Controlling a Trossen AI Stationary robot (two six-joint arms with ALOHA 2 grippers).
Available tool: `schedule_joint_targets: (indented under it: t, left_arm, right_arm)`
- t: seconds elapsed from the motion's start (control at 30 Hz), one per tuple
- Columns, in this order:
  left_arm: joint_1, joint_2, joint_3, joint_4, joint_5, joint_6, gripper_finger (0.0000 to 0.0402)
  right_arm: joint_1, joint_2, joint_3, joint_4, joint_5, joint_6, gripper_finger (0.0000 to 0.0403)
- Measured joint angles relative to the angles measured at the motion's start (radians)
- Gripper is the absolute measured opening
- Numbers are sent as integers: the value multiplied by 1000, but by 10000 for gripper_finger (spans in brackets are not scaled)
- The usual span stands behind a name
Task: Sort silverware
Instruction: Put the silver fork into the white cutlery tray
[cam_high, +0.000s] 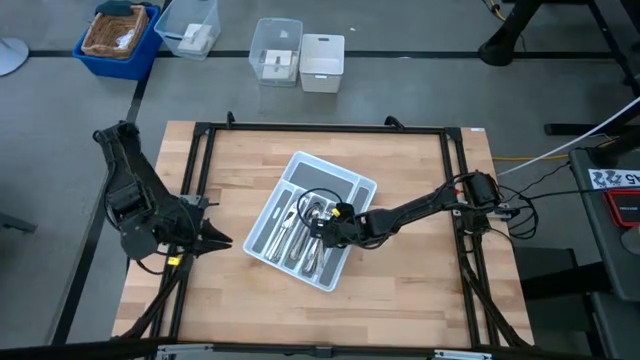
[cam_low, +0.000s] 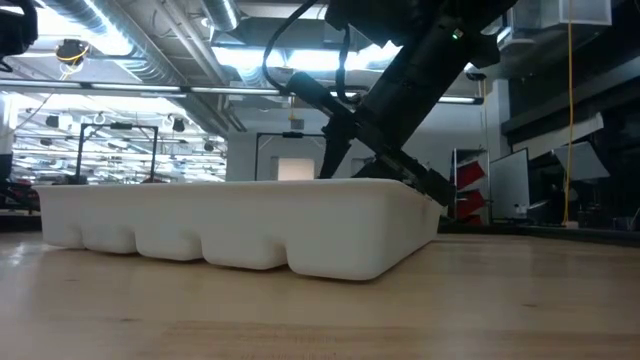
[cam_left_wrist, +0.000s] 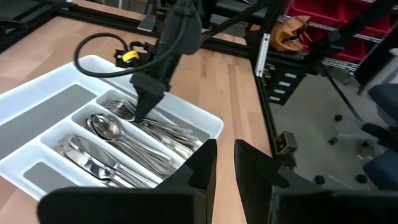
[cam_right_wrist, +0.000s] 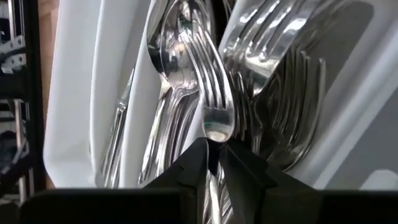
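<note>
The light grey cutlery tray (cam_high: 357, 187) lies slantwise at the table's middle. Its long compartments hold silver spoons (cam_left_wrist: 107, 126), forks (cam_left_wrist: 163, 129) and knives (cam_left_wrist: 87, 160). My right gripper (cam_high: 323, 228) reaches from the table's right down into the tray and is shut on one fork (cam_right_wrist: 210, 84). In the low view the tray wall (cam_low: 250, 225) hides the right gripper's fingertips. My left gripper (cam_high: 216, 239) waits over the table's left side, clear of the tray, fingers a little apart (cam_left_wrist: 225, 152). My right gripper pinches the fork's neck (cam_right_wrist: 216, 132), just behind the tines, between its two fingertips. The fingers point down into the tray and lie along the fork. The tines (cam_right_wrist: 208, 81) point away from the fingers, over the divider between the spoons and the forks. The fork is not lifted clear.
A black frame (cam_high: 320, 128) borders the wooden table. Beyond the far edge, on the floor, stand a blue bin (cam_high: 118, 38) and clear and white plastic boxes (cam_high: 298, 55). Bare wood lies near and left of the tray (cam_high: 230, 290).
</note>
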Motion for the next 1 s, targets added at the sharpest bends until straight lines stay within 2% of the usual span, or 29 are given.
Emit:
schedule_joint_targets:
  t: [0.17,0.47,0.67,0.87,1.0]
  left_arm:
    - [-34,-1,0,0,0,-2,46]
    - [-44,-1,0,0,0,-2,46]
    - [-44,-1,0,0,0,-2,46]
    - [-44,-1,0,0,0,21,46]
    - [-44,-1,0,0,0,24,46]
  right_arm:
    - [-1,-12,-1,-24,-21,-68,60]
    - [-1,-33,-3,-94,-22,-65,60]
    - [0,-37,-3,-92,-9,17,60]
    - [9,-37,-3,-81,-45,140,60]
    - [9,-38,-2,0,-48,184,60]
